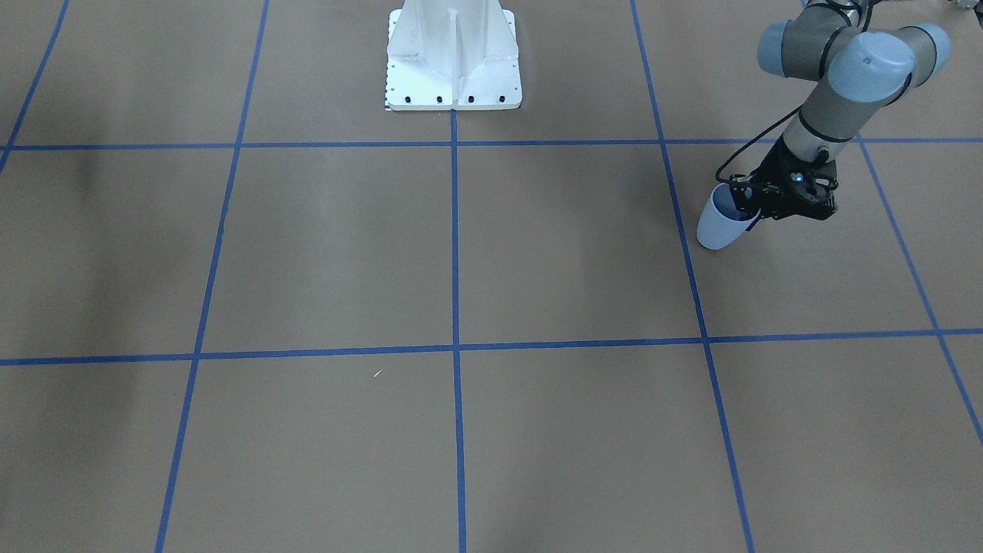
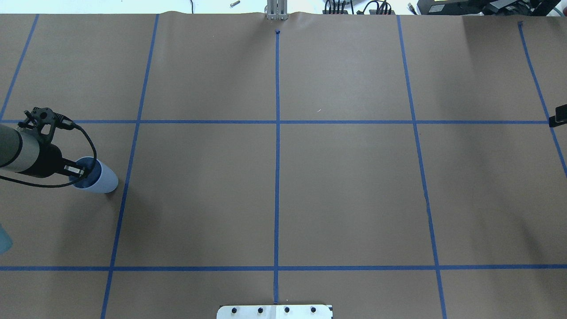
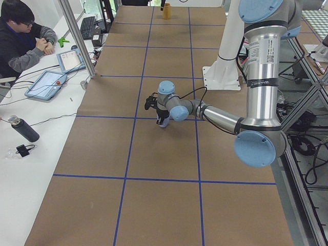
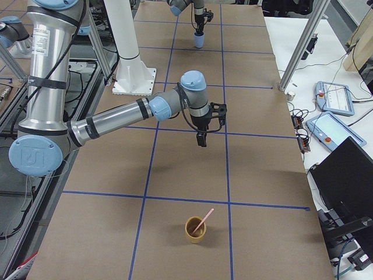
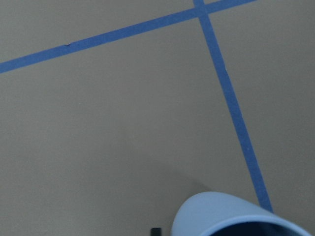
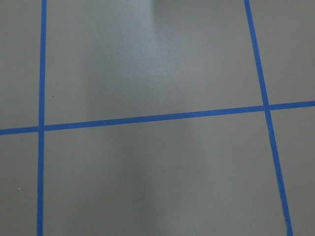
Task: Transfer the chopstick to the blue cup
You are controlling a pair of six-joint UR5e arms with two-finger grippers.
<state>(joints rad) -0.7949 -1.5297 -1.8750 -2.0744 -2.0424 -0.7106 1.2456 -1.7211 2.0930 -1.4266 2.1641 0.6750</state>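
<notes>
The blue cup [image 1: 716,226] stands upright at the table's left end, also in the overhead view [image 2: 102,179] and at the lower edge of the left wrist view [image 5: 231,216]. My left gripper [image 1: 749,209] reaches down over it with one finger inside and one outside the rim, shut on the wall. The pale pink chopstick [image 4: 204,220] leans in a mustard-brown cup [image 4: 195,230] at the table's right end. My right gripper [image 4: 201,139] hangs above the table, apart from that cup; I cannot tell whether it is open or shut.
The white robot base [image 1: 453,73] is at the table's near middle edge. Blue tape lines [image 2: 277,177] grid the brown paper. A metal post [image 4: 298,49] and tablets stand on the operators' side, where a person [image 3: 23,38] sits.
</notes>
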